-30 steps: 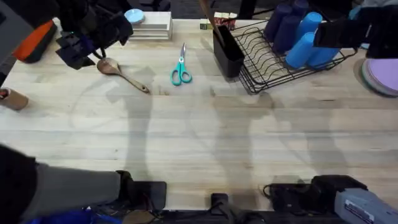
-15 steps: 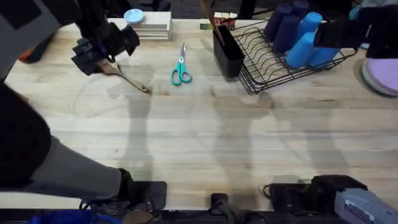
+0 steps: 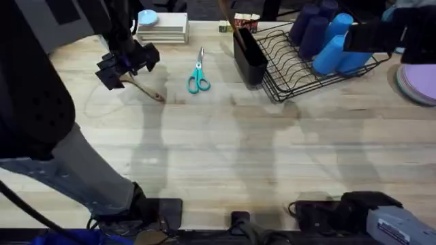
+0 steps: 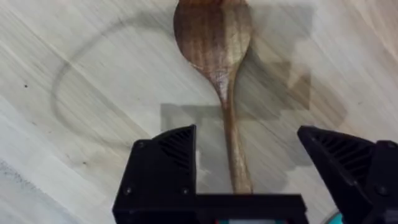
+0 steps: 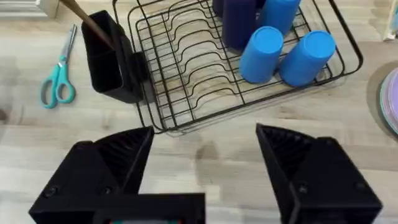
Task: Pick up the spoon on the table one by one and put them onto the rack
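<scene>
A brown wooden spoon (image 4: 214, 37) lies flat on the table (image 3: 225, 150). In the overhead view its handle end (image 3: 151, 92) pokes out from under my left gripper (image 3: 127, 64). My left gripper (image 4: 249, 165) is open and hovers just over the spoon, with the slim handle running between its fingers. The black wire rack (image 3: 313, 68) stands at the back right with its tall black caddy (image 3: 248, 54) at the near-left end. A brown wooden handle (image 5: 87, 18) sticks out of the caddy (image 5: 112, 62). My right gripper (image 5: 205, 171) is open with nothing between its fingers, facing the rack (image 5: 211, 93).
Teal-handled scissors (image 3: 197, 76) lie between the spoon and the caddy. Blue cups (image 3: 337, 44) lie in the rack. White trays (image 3: 163, 28) are stacked at the back edge. Purple plates (image 3: 417, 82) sit at the far right.
My left arm has swung right from the table's left edge and now covers the spoon's bowl. The spoon, scissors and right arm have not moved.
</scene>
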### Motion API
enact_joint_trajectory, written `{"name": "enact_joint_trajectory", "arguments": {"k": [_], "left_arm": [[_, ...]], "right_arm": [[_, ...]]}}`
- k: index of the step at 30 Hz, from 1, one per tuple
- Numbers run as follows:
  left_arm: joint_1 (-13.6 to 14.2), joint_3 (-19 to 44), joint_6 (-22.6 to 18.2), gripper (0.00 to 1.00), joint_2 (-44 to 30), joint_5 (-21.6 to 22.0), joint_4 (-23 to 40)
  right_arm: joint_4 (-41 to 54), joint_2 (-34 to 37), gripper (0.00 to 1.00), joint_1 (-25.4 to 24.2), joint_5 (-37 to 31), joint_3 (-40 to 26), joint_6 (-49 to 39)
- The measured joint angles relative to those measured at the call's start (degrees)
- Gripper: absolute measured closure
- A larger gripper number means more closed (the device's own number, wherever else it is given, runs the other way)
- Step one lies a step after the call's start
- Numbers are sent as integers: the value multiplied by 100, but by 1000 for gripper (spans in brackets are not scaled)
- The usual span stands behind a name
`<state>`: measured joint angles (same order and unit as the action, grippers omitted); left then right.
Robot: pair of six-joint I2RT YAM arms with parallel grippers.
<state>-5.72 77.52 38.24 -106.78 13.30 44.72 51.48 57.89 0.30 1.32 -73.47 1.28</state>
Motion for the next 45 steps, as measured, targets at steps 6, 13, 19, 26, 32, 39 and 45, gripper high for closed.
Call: {"name": "enact_joint_trajectory", "arguments": {"k": [6,13,19,26,32,39,45], "left_arm": [[-2,0,20,7,-4,2,-173],[-54,2,30,8,-395,2,-327],[-111,11,43,8,-507,-13,-497],[-215,54,68,32,-552,-59,-508],[-214,76,120,508,-568,-59,-486],[-214,79,120,858,-568,-44,-471],[-214,96,122,953,-566,-22,-497]], "right_arm": [[0,-2,5,0,0,0,0],[0,-1,5,0,0,0,0],[0,-2,5,0,-1,0,0],[0,0,5,0,0,0,0],[0,-2,5,0,0,0,0],[0,-2,5,0,0,0,0],[0,-2,5,0,0,0,0]]}}
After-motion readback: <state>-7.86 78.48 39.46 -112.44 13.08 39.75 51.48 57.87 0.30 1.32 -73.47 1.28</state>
